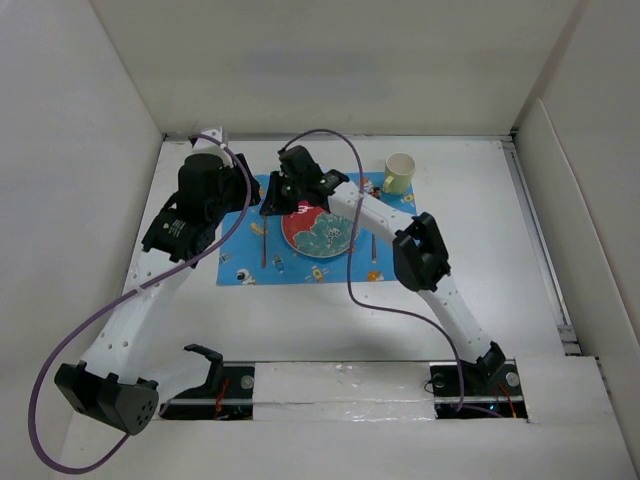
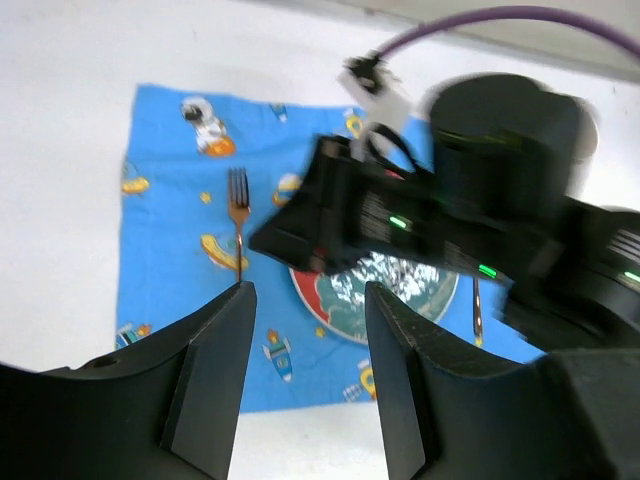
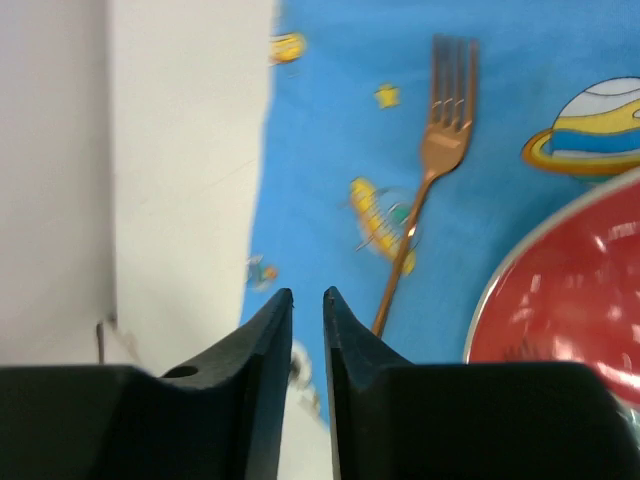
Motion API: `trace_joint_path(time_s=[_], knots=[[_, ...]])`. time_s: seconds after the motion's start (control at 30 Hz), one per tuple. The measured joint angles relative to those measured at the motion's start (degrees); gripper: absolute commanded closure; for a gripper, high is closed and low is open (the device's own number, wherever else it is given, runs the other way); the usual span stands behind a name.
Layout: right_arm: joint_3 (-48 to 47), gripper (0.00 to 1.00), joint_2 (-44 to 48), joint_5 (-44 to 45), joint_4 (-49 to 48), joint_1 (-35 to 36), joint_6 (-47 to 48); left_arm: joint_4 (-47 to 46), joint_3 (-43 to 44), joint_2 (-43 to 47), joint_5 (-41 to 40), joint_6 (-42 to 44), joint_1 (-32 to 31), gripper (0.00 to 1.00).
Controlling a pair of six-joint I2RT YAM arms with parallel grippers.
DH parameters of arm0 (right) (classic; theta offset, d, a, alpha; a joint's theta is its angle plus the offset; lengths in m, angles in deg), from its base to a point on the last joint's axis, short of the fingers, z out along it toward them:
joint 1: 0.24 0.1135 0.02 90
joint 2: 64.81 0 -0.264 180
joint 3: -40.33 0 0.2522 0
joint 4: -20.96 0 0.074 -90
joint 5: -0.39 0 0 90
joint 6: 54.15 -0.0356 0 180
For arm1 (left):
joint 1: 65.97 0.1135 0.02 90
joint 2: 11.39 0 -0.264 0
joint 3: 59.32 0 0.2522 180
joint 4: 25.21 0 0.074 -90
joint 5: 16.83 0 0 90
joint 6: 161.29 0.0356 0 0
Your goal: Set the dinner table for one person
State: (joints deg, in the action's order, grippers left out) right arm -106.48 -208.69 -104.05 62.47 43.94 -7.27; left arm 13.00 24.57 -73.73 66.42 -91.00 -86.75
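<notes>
Pale yellow cup (image 1: 399,173) stands upright at the far right corner of the blue space-print placemat (image 1: 240,262); its inside looks pale, contents cannot be told. Red plate (image 1: 318,230) with a blue-green printed middle lies flat on the placemat, partly under the right arm. Copper fork (image 3: 425,190) lies on the placemat just left of the plate, tines toward the far side. A second copper utensil (image 2: 476,310) lies on the plate's other side; type unclear.

The dinner table (image 1: 480,280) lies under everything. Right gripper (image 3: 306,295) hangs over the placemat's left part, beside the fork handle, with bare table just past the placemat's edge; its jaws are only a narrow slit apart, nothing between them. Left gripper (image 2: 307,300) is above the far left side of the placemat, jaws partly open, holding nothing, the right arm's black wrist in front of it.

The table is plain white and matte. White walls (image 1: 330,60) box it in on three sides. A purple cable (image 1: 348,275) loops off the right arm.
</notes>
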Motion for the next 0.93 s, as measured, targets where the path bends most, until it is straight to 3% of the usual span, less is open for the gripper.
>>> trace_joint_path(time_s=[0.07, 0.1, 0.13, 0.33, 0.47, 0.57, 0.73, 0.93], knots=[[5.7, 0.78, 6.7, -1.4, -1.1, -0.4, 2.1, 0.1, 1.3, -0.6, -0.9, 0.3, 0.0, 0.55], [9.1, 0.72, 11.1, -1.9, -1.8, -0.8, 3.3, 0.0, 3.5, -1.3, -2.3, 0.8, 0.0, 0.55], [13.3, 0.02, 16.0, -2.6, -2.5, -1.2, 4.8, 0.0, 4.3, -1.5, -2.9, 0.8, 0.0, 0.55], [39.6, 0.0, 50.6, -2.8, -7.3, -8.7, 13.8, -1.1, 5.9, -2.1, -4.7, -1.6, 0.0, 0.51], [54.4, 0.0, 73.9, 5.8, -8.0, -20.7, 16.5, -1.6, 6.7, -3.0, -5.9, -4.9, 0.0, 0.48], [58.4, 0.0, 85.9, 15.4, -7.6, -29.7, 17.7, -1.5, 8.6, -3.2, -8.9, -6.5, 0.0, 0.43], [58.2, 0.0, 91.4, 27.3, -7.4, -31.0, 20.6, -2.6, 10.5, -0.5, -14.2, -9.0, 1.7, 0.4], [62.5, 0.0, 86.6, 27.5, -6.3, -32.6, 21.9, -2.1, 8.1, 3.7, -14.2, -11.5, 2.6, 0.38]])
